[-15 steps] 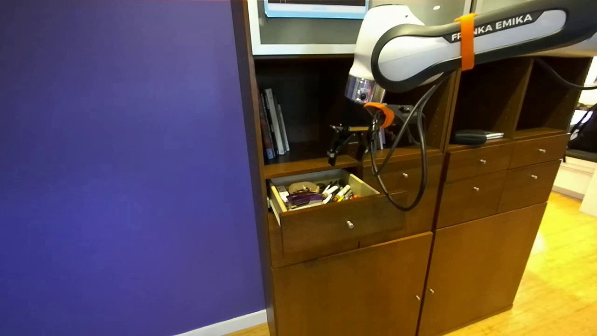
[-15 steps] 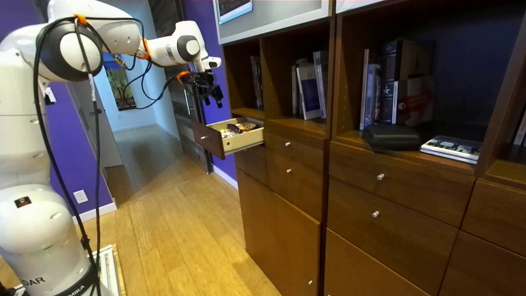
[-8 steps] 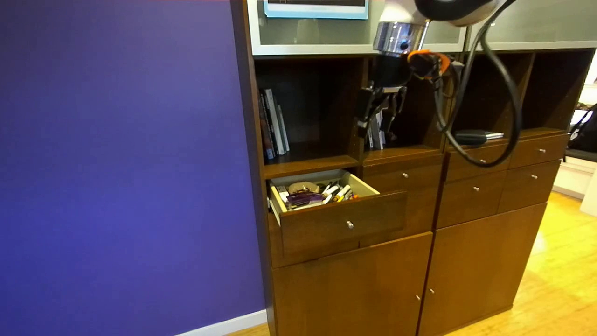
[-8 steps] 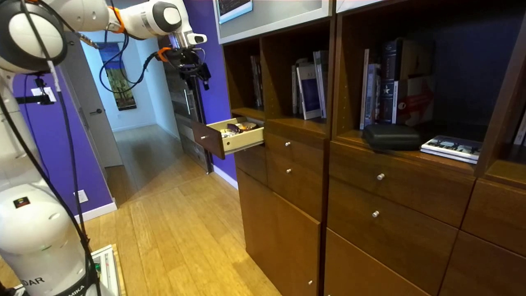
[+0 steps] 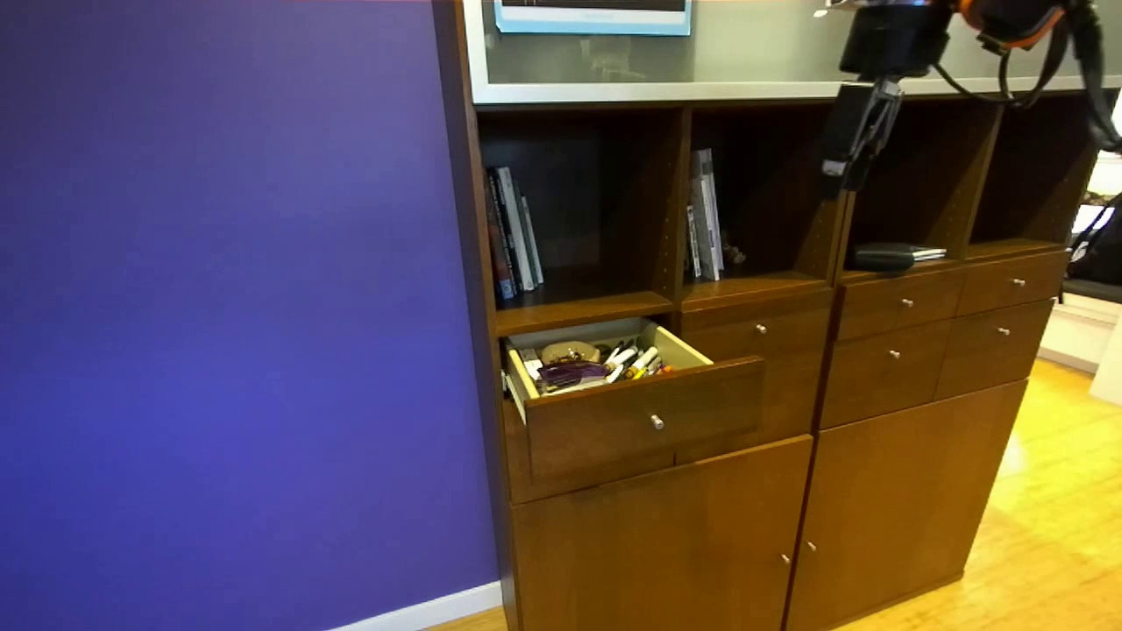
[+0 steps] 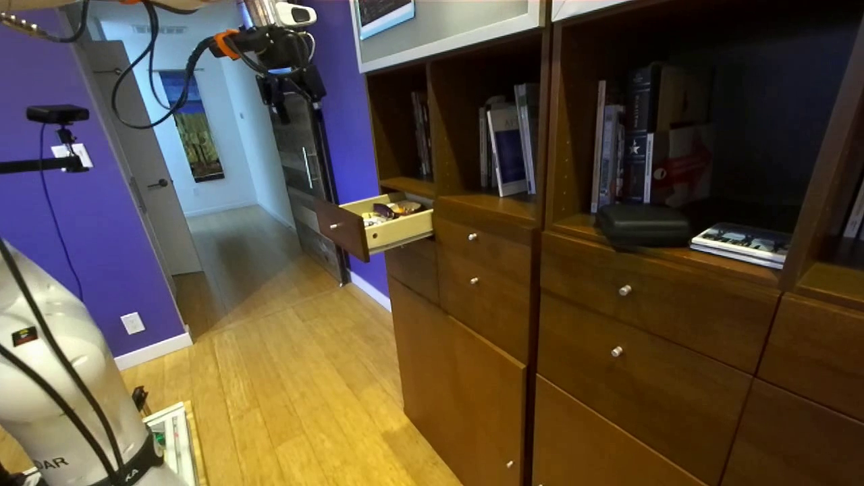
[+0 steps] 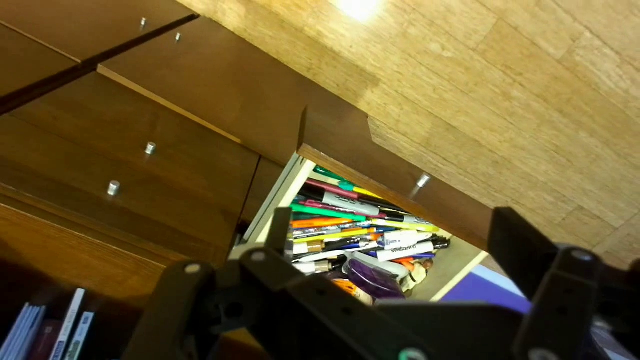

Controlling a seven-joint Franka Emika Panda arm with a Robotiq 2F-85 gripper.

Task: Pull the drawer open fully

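Brown drawer (image 5: 631,412) standing out from the cabinet (image 5: 793,386), at the left in an exterior view.
There the hand (image 5: 844,180) hangs high to the right, well apart from it, released, fingers (image 7: 517,245) spread; pens (image 5: 645,359) crowd the drawer's right, a purple item (image 5: 570,375) its near left.

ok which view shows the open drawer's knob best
The wrist view: seen from above, the knob looks largest there, a short cylinder jutting from the drawer. Both exterior views show it unblocked too, but smaller, its shape less distinct.
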